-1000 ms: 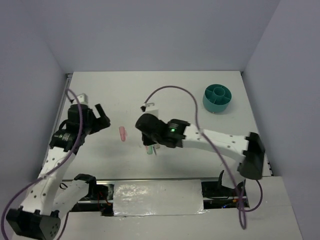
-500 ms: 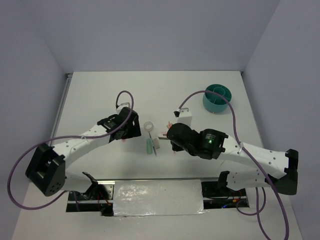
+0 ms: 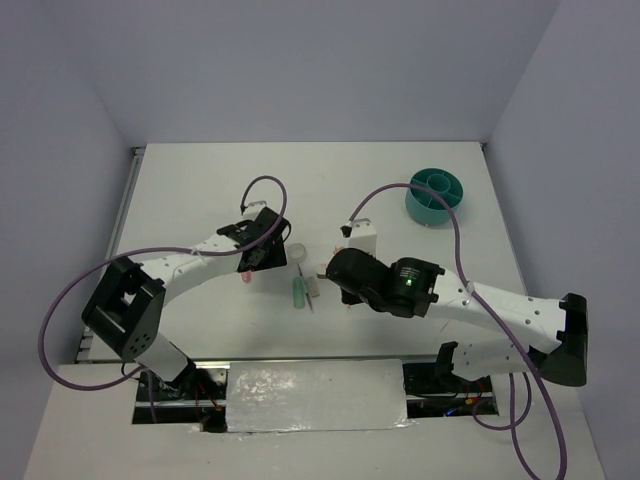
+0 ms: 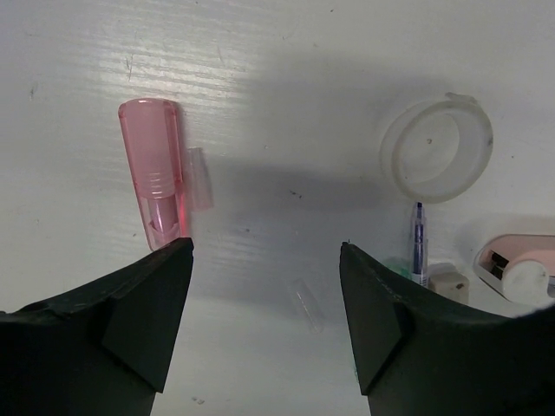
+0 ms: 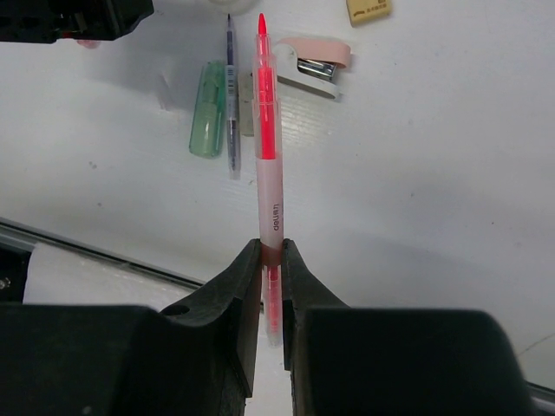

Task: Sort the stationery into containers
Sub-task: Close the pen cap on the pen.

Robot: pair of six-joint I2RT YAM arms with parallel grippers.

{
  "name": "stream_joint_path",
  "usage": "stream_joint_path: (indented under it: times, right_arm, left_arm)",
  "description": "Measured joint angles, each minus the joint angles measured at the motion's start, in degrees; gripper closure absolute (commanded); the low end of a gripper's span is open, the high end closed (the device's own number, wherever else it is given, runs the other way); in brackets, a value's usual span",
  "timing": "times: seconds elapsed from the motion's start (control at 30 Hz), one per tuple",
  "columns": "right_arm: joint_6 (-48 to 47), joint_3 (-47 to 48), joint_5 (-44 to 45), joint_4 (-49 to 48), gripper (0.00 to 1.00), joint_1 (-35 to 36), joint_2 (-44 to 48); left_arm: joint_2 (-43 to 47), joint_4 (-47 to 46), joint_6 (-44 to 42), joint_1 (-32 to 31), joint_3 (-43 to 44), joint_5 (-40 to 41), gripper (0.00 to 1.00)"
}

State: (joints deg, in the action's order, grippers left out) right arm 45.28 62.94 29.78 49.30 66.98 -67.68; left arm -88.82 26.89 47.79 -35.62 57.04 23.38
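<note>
Gripping thin pink pen (image 5: pixel 268 173), right gripper (image 5: pixel 270 260) clamped — left gripper (image 4: pixel 264 251), newly swung in, wide above short pink stub (image 4: pixel 156 169); teal organiser (image 3: pixel 425 212) far right.

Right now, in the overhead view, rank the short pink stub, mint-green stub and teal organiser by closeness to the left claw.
1. Short pink stub, just left of the left gripper.
2. Mint-green stub, to its right.
3. Teal organiser, far right corner.
</note>
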Motion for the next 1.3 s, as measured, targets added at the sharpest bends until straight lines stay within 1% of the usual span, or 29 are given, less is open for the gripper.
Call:
stream_joint_path:
  times: [0.4, 0.63, 1.3]
  right_arm:
    - [-0.81, 0.0, -0.02, 0.0, 1.0, 0.0, -0.46]
    - [-1.31, 0.0, -0.22, -0.07, 1.0, 0.0, -1.79]
    - [-1.7, 0.0, -0.66, -0.2, 1.0, 0.0, -2.01]
  left_arm:
    - [-1.9, -2.84, -1.36, 3.67, -0.04, -1.09, 0.23]
    - [-2.69, -4.22, -1.36, 3.72, -0.09, -1.81, 0.27]
    - [-4.02, -5.53, -1.33, 4.44, -3.21, -2.23, 0.28]
